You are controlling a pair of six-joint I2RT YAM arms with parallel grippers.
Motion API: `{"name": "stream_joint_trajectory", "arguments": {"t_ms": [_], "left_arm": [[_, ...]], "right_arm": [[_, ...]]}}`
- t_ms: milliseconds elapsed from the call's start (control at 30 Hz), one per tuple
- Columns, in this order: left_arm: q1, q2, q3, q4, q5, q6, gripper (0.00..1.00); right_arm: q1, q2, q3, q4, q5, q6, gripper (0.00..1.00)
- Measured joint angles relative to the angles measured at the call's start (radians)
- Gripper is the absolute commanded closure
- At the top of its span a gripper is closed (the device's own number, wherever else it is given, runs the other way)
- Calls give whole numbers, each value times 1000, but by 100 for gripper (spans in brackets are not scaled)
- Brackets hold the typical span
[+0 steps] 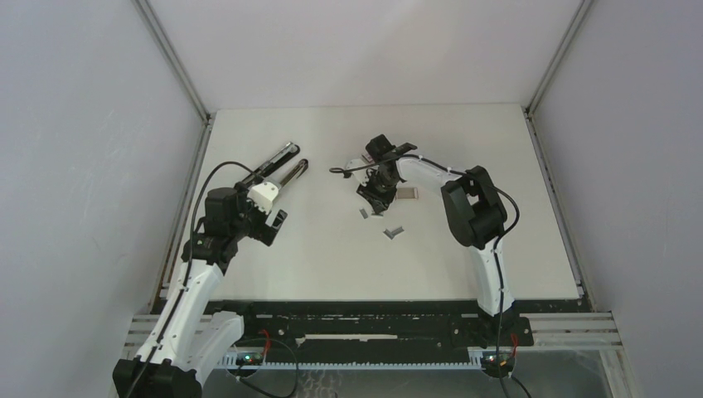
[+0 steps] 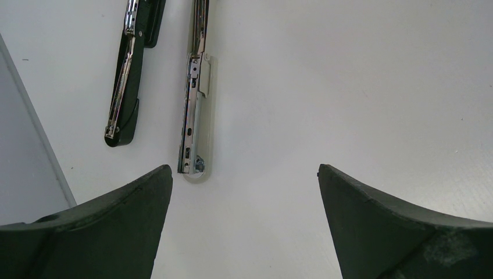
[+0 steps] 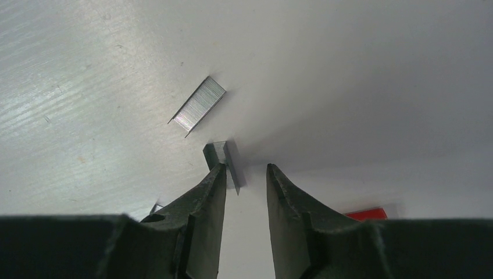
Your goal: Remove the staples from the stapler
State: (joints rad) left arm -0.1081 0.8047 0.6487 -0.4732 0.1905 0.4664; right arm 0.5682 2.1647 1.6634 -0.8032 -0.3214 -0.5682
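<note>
My left gripper [image 2: 244, 168] gapes wide, with the stapler [image 2: 195, 110] at eleven o'clock. My right gripper [image 3: 245, 167] stands narrow and empty, staples [image 3: 222, 158] just beside its eleven-o'clock tip.

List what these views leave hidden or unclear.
- Stapler: left wrist view, both arms cut off by the top edge.
- Staples: right wrist view, one strip's near end behind the right gripper.
- Red piece: same view, mostly hidden behind that gripper.
- Top view: staples too small to count.

Splayed stapler [image 1: 282, 166] far left on table [image 1: 332, 274], loose staples [image 1: 395, 232] mid-table near right gripper [image 1: 375, 199]
</note>
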Motion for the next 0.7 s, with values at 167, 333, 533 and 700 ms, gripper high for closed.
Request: {"name": "stream_joint_trajectory", "arguments": {"t_ms": [167,333,533,700], "left_arm": [[0,0,0,0,0,0,0],[0,0,0,0,0,0,0],[0,0,0,0,0,0,0],[0,0,0,0,0,0,0]], "right_arm": [[4,1,0,-2,5,0,80],[7,6,3,-3,7,-1,90],[11,14,16,-10,6,0,100],[11,16,20,-17,6,5,100]]}}
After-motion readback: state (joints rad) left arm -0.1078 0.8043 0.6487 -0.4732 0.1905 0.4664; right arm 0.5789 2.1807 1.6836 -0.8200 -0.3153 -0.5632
